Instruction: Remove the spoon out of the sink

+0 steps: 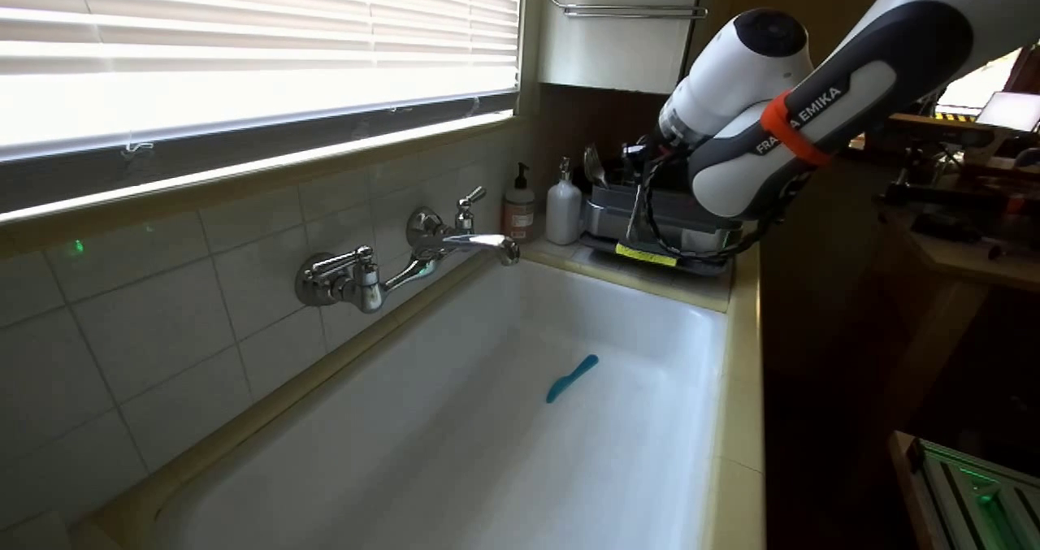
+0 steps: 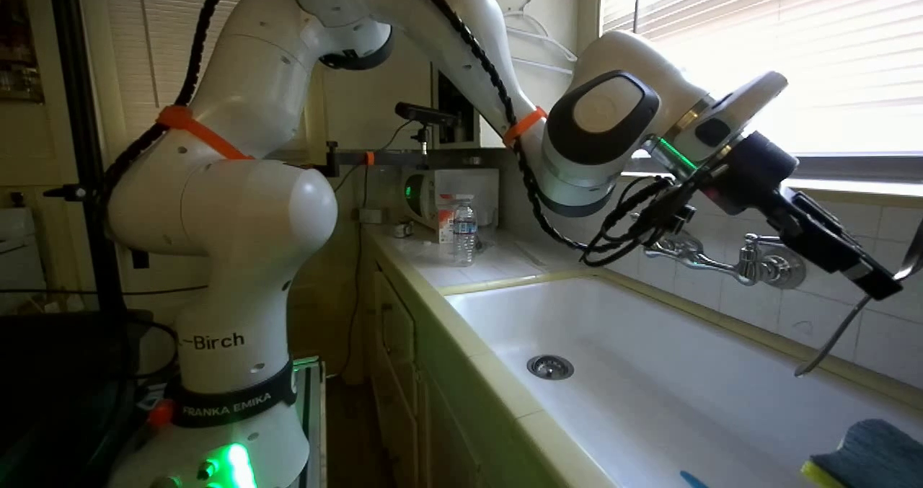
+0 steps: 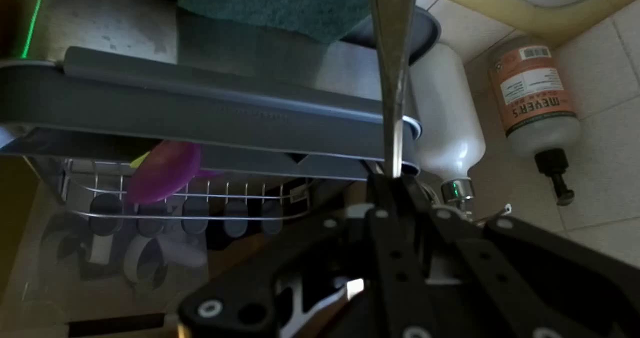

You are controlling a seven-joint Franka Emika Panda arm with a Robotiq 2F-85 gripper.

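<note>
My gripper is shut on the spoon, a slim silver-grey metal utensil. In the wrist view the spoon's long flat shaft rises from between the fingertips and leaves the top of the frame. In an exterior view one end hangs down and the wider end is cut off at the right edge. The sink is a long white basin. The gripper is above the counter at the sink's end, by the grey dish rack. The fingertips are hard to make out in that exterior view.
A teal-blue knife lies in the sink. The rack has a sponge at its front. A white bottle and a soap bottle stand beside it. The chrome tap juts over the basin.
</note>
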